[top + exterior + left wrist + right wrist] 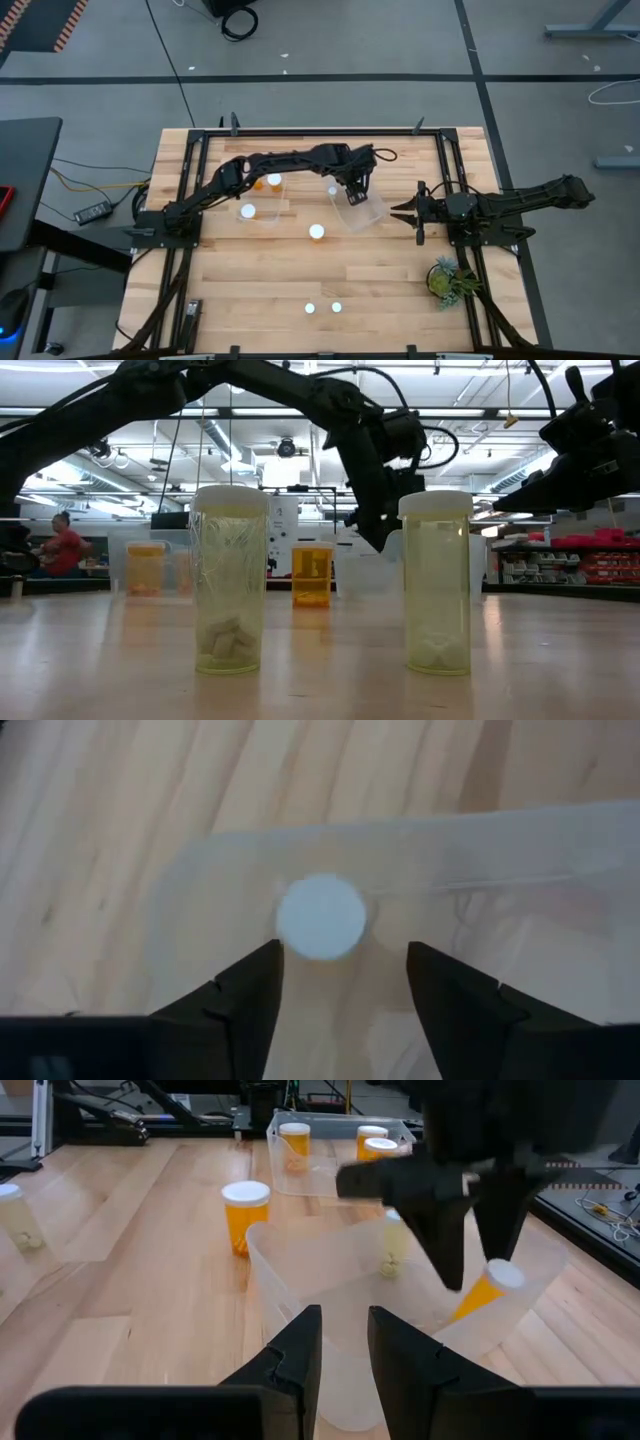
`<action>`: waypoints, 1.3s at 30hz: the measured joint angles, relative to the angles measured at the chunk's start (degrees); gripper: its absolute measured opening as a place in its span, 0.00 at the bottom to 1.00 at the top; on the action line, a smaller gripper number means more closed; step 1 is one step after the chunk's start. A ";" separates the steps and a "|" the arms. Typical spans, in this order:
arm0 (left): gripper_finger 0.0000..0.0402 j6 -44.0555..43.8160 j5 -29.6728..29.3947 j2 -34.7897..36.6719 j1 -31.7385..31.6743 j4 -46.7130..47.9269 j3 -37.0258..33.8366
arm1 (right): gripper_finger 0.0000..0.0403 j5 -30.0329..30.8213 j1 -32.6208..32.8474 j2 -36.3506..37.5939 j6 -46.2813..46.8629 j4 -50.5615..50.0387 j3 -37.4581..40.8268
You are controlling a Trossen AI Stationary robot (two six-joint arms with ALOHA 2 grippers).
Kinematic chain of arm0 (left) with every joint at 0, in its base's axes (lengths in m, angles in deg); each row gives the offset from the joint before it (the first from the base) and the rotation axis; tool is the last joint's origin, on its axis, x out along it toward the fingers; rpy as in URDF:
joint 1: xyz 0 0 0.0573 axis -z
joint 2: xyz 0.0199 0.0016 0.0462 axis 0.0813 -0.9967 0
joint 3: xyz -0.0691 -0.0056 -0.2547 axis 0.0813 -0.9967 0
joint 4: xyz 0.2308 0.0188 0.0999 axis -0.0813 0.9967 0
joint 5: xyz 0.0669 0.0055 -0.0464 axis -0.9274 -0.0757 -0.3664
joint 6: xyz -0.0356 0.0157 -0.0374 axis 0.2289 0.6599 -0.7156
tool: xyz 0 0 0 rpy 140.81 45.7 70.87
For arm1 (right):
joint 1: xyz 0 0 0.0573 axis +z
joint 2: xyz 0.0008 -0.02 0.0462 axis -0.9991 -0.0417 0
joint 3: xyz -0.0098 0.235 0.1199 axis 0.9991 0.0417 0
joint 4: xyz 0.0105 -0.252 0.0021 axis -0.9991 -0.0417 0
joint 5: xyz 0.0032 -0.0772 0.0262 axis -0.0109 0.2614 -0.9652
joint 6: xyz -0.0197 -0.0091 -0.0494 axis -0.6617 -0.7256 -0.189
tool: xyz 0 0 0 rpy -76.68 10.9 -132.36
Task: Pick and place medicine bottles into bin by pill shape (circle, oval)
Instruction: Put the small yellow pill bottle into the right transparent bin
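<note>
The left arm stretches far across toward the right side, its tool (352, 197) pointing down with fingers (245, 995) parted (nothing between them). The right arm waits low, its tool (400, 211) slightly open.

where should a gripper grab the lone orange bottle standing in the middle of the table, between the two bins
Probably by its white cap, or the body just under it, coming straight down from above. The orange bottle stands upright with bare wood all round it, so the fingers could likely close across the round cap from either side.
</note>
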 joint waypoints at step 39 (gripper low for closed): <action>0.49 1.36 12.41 4.48 20.43 24.31 6.63 | 0.23 0.00 0.00 -0.28 0.00 0.00 0.00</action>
